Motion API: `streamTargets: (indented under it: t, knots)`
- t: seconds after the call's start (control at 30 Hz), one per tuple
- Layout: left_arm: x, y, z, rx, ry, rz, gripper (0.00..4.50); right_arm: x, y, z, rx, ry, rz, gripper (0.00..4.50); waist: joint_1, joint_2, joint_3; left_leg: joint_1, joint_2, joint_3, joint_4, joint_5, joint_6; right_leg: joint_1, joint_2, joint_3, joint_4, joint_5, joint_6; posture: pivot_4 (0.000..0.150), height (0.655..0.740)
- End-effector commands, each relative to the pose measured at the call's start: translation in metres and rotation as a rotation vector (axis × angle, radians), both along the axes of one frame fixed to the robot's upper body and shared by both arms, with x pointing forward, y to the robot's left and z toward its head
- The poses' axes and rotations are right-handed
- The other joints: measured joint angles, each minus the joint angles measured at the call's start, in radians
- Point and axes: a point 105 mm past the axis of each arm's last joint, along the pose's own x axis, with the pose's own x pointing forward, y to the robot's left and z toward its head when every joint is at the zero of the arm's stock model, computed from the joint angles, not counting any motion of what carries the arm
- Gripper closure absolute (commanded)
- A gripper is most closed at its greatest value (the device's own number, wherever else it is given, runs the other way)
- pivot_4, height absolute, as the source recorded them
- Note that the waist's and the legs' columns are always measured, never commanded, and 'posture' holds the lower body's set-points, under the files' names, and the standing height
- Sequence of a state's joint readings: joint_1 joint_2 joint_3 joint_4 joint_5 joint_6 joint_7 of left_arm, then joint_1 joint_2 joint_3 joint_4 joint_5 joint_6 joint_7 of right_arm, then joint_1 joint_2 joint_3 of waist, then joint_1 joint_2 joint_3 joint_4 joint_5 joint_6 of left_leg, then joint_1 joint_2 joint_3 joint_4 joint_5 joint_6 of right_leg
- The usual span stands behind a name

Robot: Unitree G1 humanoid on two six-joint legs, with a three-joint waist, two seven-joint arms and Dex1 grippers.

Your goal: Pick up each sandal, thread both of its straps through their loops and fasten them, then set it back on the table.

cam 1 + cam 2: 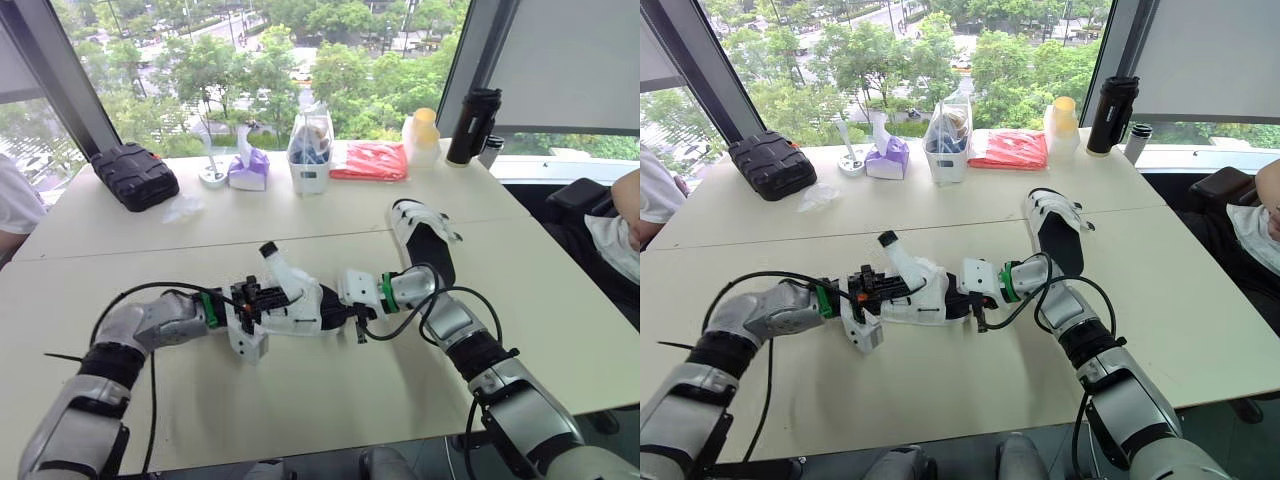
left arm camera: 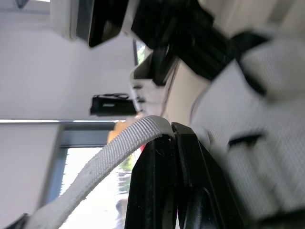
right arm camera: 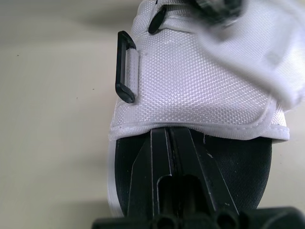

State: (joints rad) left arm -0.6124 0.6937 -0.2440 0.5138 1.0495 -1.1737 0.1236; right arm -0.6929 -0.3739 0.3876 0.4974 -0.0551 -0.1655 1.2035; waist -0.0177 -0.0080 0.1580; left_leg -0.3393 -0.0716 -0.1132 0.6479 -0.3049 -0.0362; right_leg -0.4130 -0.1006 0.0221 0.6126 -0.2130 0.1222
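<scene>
As the robot's two arms meet over the middle of the pale bench (image 1: 300, 410) (a black case (image 1: 135, 175), a tissue box (image 1: 249, 170) and a black flask (image 1: 473, 127) line its far edge by the window), they hold one white sandal (image 1: 300, 302) between them, one arm at each end. It sits low at the bench top, and whether it touches cannot be told. A second sandal (image 1: 425, 238) rests on the bench just beyond the right arm, near the seam between the two tabletops, black footbed up. The left fingers (image 2: 157, 191) are closed on a white strap (image 2: 109, 157), pinching it where it bends; the strap rises from the sandal, its black tip uppermost. The right fingers (image 3: 159, 176) are drawn together with no gap, their tips on the black footbed at the hem of the white mesh upper. A small black loop (image 3: 125, 67) sits on that upper's side.
</scene>
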Motion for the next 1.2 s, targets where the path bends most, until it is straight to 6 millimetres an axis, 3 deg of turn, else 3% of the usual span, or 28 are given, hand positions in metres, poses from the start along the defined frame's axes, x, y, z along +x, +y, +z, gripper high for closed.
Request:
streamTargets:
  t: [0.03, 0.33, 0.67, 0.77, 0.97, 1.2]
  knots:
    - [0.002, -0.007, 0.017, 0.044, -0.220, -0.056, 4.47, -0.016, -0.005, -0.039, -0.128, 0.114, 0.037, 4.50, -0.001, 0.000, 0.000, 0.000, 0.000, 0.000, 0.000, 0.000, 0.000, 0.000, 0.000, 0.000, 0.000, 0.000, 0.000, 0.150, 0.7400]
    - [-0.010, -0.012, 0.000, 0.132, -0.339, -0.207, 4.47, -0.015, -0.003, -0.039, -0.128, 0.109, 0.043, 4.50, -0.001, 0.000, 0.000, 0.000, 0.000, 0.000, -0.001, 0.000, 0.000, 0.000, 0.000, 0.000, 0.001, -0.001, 0.001, 0.150, 0.7400]
    - [-0.008, -0.006, 0.006, 0.006, -0.150, -0.155, 4.47, -0.016, -0.006, -0.041, -0.131, 0.113, 0.037, 4.50, -0.002, 0.000, 0.000, 0.000, 0.000, 0.000, -0.001, 0.000, 0.000, 0.000, 0.000, 0.000, 0.001, -0.001, 0.001, 0.150, 0.7400]
    - [-0.013, -0.006, 0.011, -0.033, -0.104, -0.176, 3.67, -0.015, -0.006, -0.041, -0.132, 0.113, 0.037, 4.50, -0.001, 0.000, 0.000, 0.000, 0.000, 0.000, -0.001, 0.000, 0.000, 0.000, 0.000, 0.000, 0.001, -0.001, 0.001, 0.150, 0.7400]
    - [-0.022, -0.005, 0.016, -0.024, -0.104, -0.220, 0.64, -0.013, -0.004, -0.039, -0.130, 0.110, 0.038, 4.50, -0.002, 0.000, 0.000, 0.001, 0.000, 0.000, -0.001, 0.000, 0.000, 0.000, 0.000, 0.000, 0.001, -0.001, 0.001, 0.150, 0.7400]
    - [-0.023, 0.023, 0.029, 0.021, -0.084, -0.173, 0.64, -0.014, -0.004, -0.040, -0.130, 0.112, 0.040, 4.50, -0.002, 0.000, 0.000, 0.001, 0.001, 0.000, -0.001, 0.000, 0.000, 0.000, 0.001, 0.000, 0.001, -0.001, 0.001, 0.150, 0.7400]
